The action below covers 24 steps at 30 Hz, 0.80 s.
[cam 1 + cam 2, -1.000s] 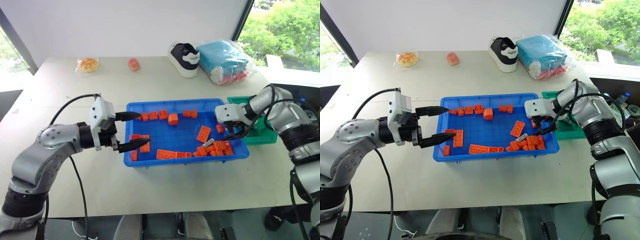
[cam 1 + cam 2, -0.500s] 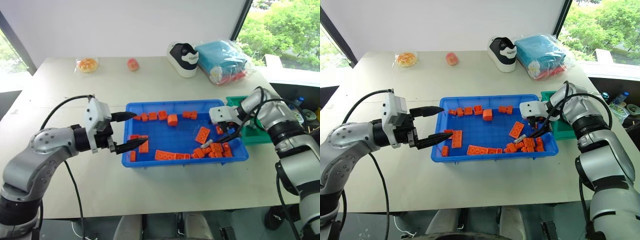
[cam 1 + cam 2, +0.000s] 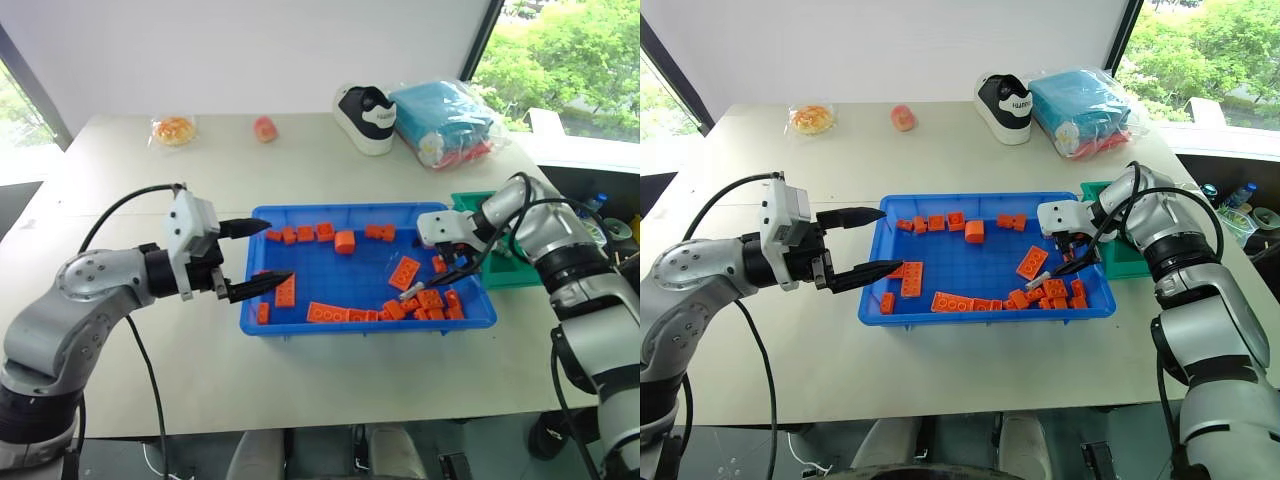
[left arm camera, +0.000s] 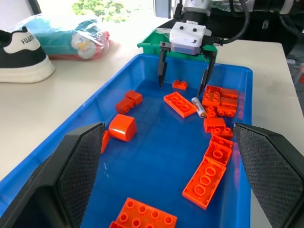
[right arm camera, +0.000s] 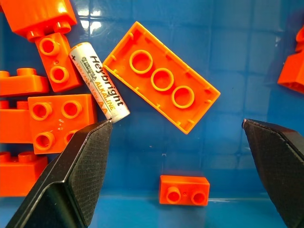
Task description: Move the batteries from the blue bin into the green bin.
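One battery (image 5: 99, 81) is all I can make out in the blue bin (image 3: 300, 326), lying among the orange bricks (image 3: 345, 314) toward the bin's right end. It sits tilted, touching a small two-stud brick on one side and running just beside a long three-stud brick (image 5: 161, 83) that lies upside down. My right end effector (image 3: 447, 264) hangs over that spot pointing steeply down, its jaws spread wide and gripping nothing; in the right wrist view one black finger (image 5: 71, 180) has its tip right at the battery's end, while the other finger stands well apart across the bare blue floor. A single small brick (image 5: 184, 189) lies between the two fingers.

My left end effector (image 3: 262, 255) sits at the bin's left end, pointing roughly level across the rim, jaws open and empty, with its lower finger (image 3: 258, 287) reaching over the bin's left wall near a brick there.

Beyond the bin's right end stands the green bin (image 3: 520, 268), just beside the blue one and partly hidden behind my right arm. I cannot tell what is inside it.

On the far side of the table (image 3: 300, 165) I see a black and white shoe (image 3: 367, 117), a teal plastic-wrapped bundle (image 3: 446, 120), and two small orange-pink items near the far left.
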{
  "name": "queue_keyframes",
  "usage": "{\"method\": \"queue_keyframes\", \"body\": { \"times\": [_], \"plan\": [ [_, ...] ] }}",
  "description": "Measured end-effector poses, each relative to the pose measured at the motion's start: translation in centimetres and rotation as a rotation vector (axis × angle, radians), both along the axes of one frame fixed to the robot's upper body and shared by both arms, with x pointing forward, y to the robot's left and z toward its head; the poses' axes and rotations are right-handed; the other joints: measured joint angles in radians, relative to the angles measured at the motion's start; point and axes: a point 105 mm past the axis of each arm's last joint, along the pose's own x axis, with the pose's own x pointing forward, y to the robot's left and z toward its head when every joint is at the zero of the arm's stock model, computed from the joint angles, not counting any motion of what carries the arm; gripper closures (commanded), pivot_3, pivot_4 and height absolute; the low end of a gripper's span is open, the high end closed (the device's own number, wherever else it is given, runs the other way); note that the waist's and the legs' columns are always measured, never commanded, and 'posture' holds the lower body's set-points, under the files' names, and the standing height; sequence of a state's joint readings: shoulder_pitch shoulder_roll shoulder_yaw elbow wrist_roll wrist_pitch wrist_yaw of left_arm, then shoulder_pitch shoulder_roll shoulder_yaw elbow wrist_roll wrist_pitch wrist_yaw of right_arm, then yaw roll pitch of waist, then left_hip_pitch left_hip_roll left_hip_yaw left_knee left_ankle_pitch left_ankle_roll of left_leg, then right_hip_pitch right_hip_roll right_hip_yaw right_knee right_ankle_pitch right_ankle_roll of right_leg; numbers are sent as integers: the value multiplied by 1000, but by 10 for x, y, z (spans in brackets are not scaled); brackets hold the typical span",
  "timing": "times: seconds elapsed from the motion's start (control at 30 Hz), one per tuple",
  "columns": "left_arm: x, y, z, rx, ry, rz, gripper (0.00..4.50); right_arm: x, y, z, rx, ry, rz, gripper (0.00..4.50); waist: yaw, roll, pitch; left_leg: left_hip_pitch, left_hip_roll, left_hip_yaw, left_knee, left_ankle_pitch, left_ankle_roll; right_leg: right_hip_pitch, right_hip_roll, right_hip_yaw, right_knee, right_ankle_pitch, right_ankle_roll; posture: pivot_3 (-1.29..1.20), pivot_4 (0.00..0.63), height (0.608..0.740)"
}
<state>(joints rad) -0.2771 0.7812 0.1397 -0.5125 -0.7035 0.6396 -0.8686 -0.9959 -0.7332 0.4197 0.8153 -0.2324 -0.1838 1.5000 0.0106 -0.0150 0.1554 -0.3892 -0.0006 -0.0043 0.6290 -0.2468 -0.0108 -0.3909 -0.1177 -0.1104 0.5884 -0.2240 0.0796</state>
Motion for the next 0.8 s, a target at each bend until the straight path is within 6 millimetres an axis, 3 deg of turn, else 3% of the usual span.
{"method": "queue_keyframes", "body": {
  "times": [0.13,0.23,0.43,0.67,0.8],
  "plan": [
    [0,0,0,4,-3,-1,0,5,4,-2,23,-6,-29,10,0,0,0,0,0,0,0,0,0,0,0,0,1,0,0,0,150,707],
    [0,0,0,6,-4,-2,0,8,9,11,58,12,-58,10,0,1,0,0,0,-1,0,0,0,-1,0,0,2,0,0,0,150,707],
    [0,0,0,10,-13,-9,0,-6,25,29,112,88,-45,10,2,1,0,0,0,-2,1,0,0,-1,0,0,3,0,0,0,150,707],
    [0,-1,0,11,-14,-13,0,-32,20,10,105,218,-198,10,2,0,0,0,0,-2,1,0,0,-2,-1,0,4,-2,1,0,150,707],
    [-1,-2,1,12,-15,-16,0,-42,23,12,197,214,-351,10,4,0,0,0,1,-2,1,0,0,-3,-1,0,5,-1,1,0,150,707]
  ]
}}
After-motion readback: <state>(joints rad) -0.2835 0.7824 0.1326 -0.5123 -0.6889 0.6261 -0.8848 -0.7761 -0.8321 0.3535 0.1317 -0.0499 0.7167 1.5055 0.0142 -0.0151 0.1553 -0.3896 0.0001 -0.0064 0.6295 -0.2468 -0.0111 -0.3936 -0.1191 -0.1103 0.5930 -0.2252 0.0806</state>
